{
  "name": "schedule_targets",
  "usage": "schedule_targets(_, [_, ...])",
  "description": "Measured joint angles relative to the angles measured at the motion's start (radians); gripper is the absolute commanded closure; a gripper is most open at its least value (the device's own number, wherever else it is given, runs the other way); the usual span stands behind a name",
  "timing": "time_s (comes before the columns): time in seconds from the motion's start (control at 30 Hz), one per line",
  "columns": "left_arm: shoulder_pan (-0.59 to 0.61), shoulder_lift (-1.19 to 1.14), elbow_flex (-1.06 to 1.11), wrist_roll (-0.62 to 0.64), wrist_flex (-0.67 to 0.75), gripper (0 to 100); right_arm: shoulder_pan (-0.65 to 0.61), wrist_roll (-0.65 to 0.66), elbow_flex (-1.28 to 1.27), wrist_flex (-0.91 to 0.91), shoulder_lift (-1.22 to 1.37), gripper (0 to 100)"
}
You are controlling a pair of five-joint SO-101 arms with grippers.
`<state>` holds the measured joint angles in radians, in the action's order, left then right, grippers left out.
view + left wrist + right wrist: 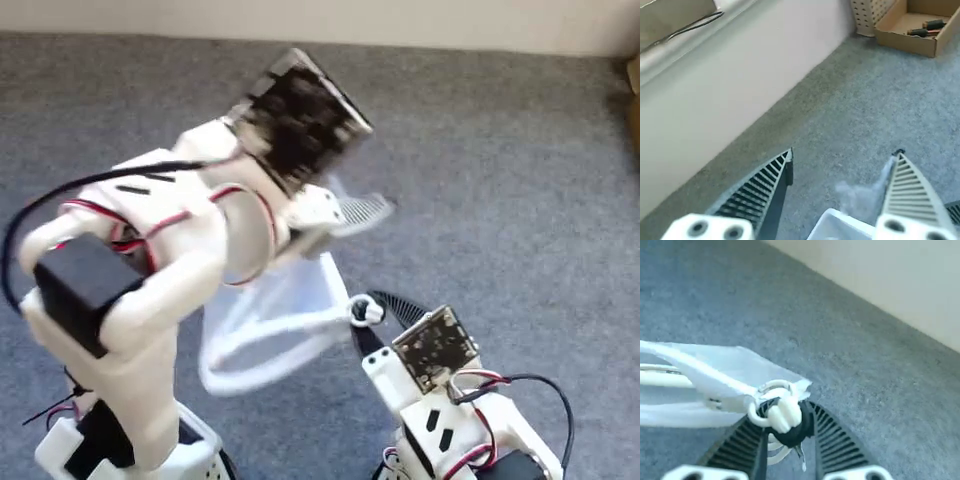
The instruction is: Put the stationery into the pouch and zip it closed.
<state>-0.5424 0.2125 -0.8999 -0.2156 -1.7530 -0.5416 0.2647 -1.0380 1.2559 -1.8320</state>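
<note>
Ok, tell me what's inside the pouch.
The pouch is sheer: mostly grey carpet shows through; one pale strip could be contents or zip edge. An arm covers the rest.

place: carpeted indoor room | cues: grey carpet, pale wall, cardboard box

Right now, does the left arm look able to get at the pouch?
Probably yes: the left gripper is open right beside the pouch, nothing between them; the right gripper holds its zipper end.

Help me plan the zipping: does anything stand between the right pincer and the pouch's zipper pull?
Nothing visible does. The right pincer is shut on the zipper pull at the corner of the pouch.
</note>
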Motion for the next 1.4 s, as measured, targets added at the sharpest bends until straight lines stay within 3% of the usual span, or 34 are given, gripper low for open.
schedule_targets(0.23, [0.212, 0.161, 0.155, 0.048, -0.002, 75, 0.000, -0.118, 0.000, -0.210, 0.012, 99.5])
schedule_targets(0.57, [0.224, 0.644, 0.684, 0.048, -0.002, 75, 0.000, -0.169, -0.147, -0.589, 0.020, 99.5])
schedule_targets(0.9, [0.226, 0.913, 1.051, 0.038, -0.002, 75, 0.003, -0.178, -0.184, -0.841, 0.292, 99.5])
schedule_targets(1.13, [0.249, 1.053, 1.272, -0.052, 0.005, 75, 0.003, -0.178, -0.064, -0.772, 0.407, 99.5])
schedule_targets(1.27, [0.393, 1.137, 1.343, -0.066, 0.035, 75, -0.005, -0.178, 0.041, -0.589, 0.413, 99.5])
schedule_targets(1.4, [0.529, 1.174, 1.458, -0.068, 0.158, 75, -0.005, -0.175, 0.117, -0.379, 0.434, 99.5])
